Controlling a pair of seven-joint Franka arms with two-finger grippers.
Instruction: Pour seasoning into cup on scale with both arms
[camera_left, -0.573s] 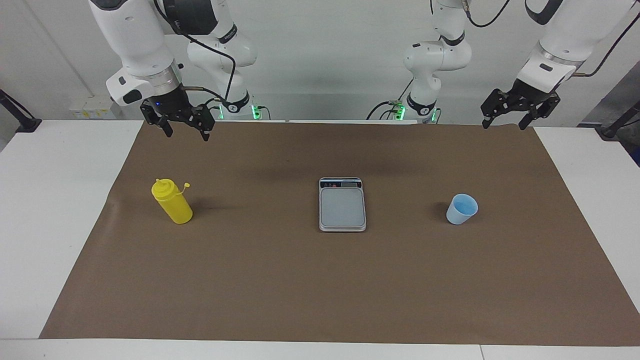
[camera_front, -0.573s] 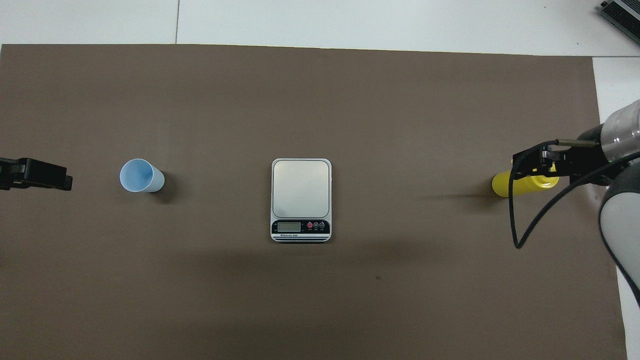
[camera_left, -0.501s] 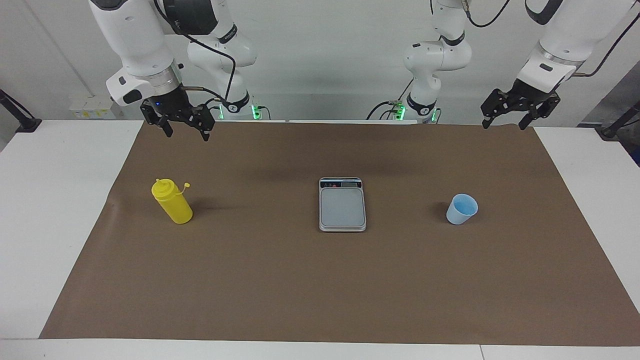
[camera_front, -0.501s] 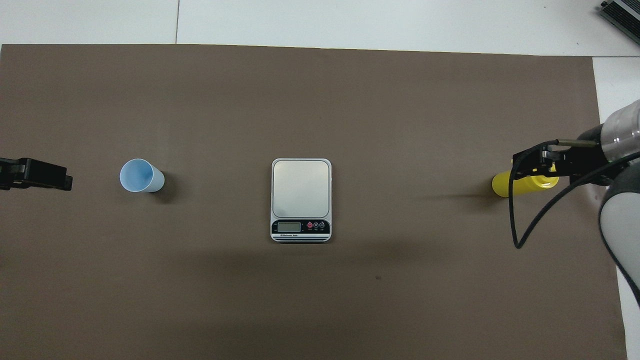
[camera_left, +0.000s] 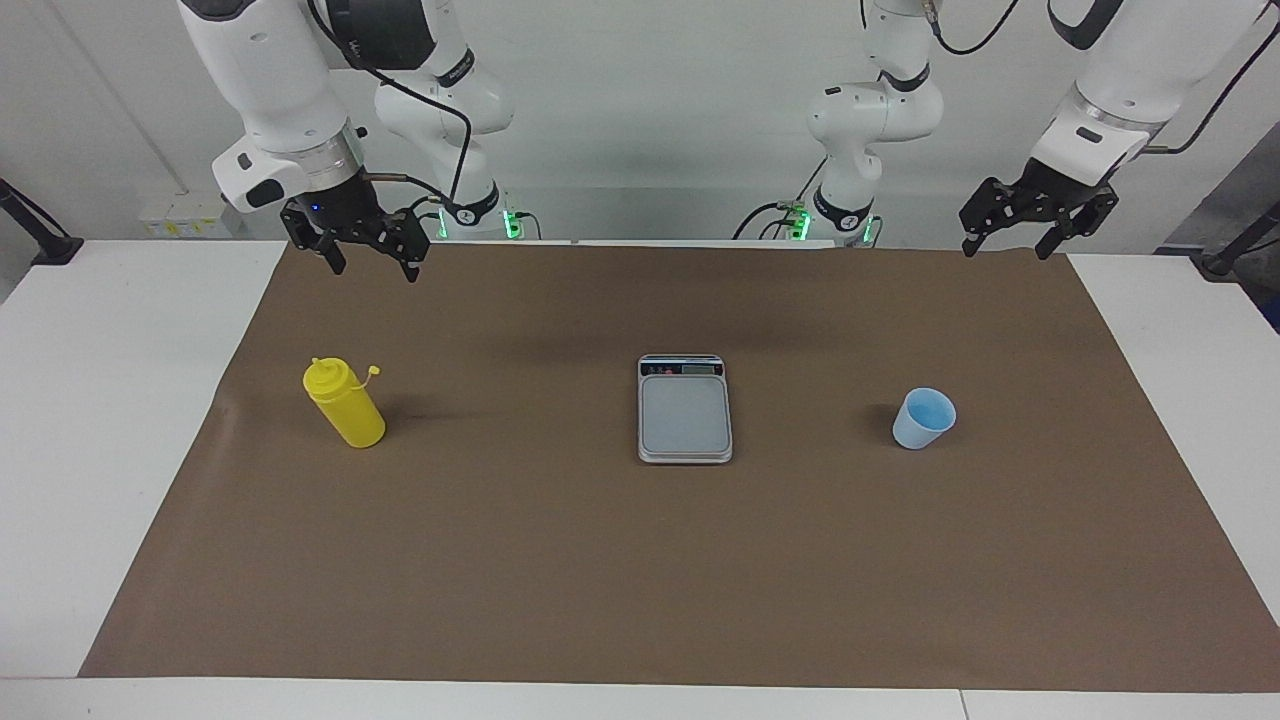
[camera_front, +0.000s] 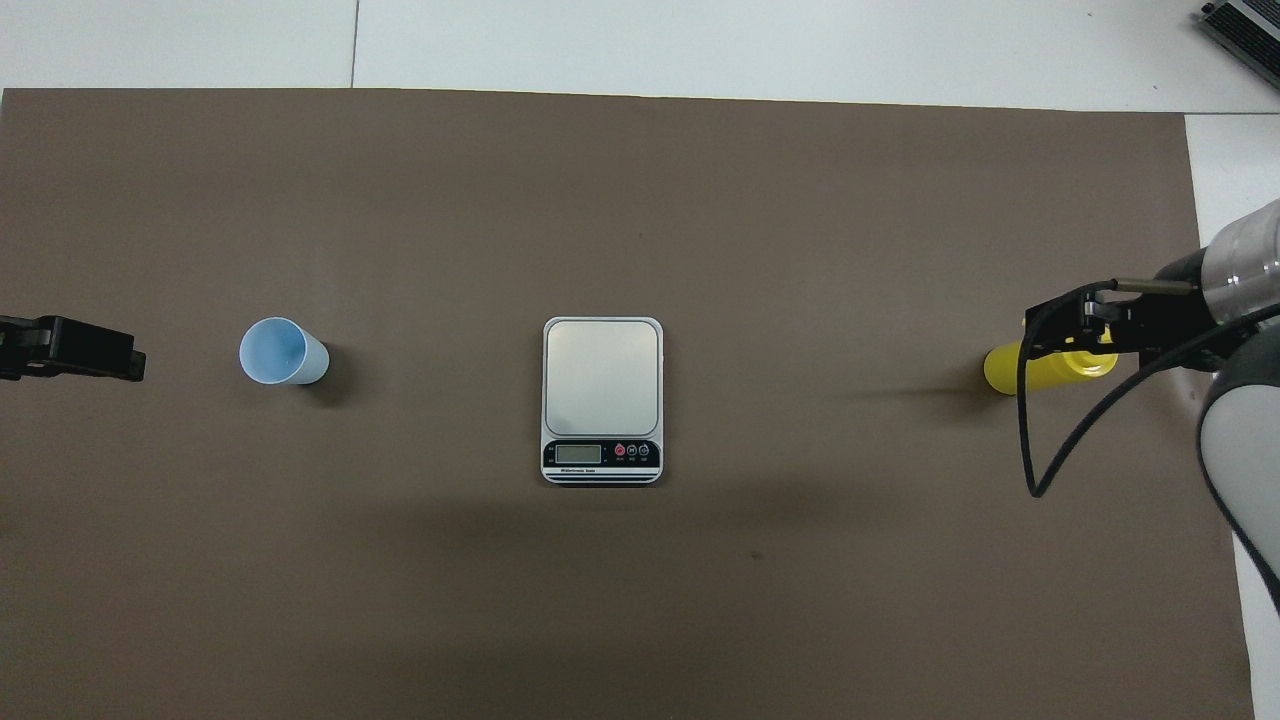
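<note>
The yellow seasoning bottle (camera_left: 345, 405) stands upright on the brown mat toward the right arm's end, its small cap hanging open on its tether. The silver scale (camera_left: 685, 415) lies at the mat's middle with nothing on it, its display strip on the edge nearest the robots. The light blue cup (camera_left: 923, 418) stands upright toward the left arm's end. My right gripper (camera_left: 372, 265) hangs open and empty in the air over the mat's edge by the robots; from overhead the right gripper (camera_front: 1075, 325) overlaps the bottle (camera_front: 1040, 370). My left gripper (camera_left: 1005, 250) hangs open and empty over the mat toward the left arm's end.
The brown mat (camera_left: 640, 580) covers most of the white table (camera_left: 100, 400). A dark device (camera_front: 1245, 30) sits at the table's corner farthest from the robots, at the right arm's end. The right arm's black cable (camera_front: 1035, 450) loops down beside the bottle.
The left gripper has not moved. The bottle, scale, cup and right gripper stay where they were.
</note>
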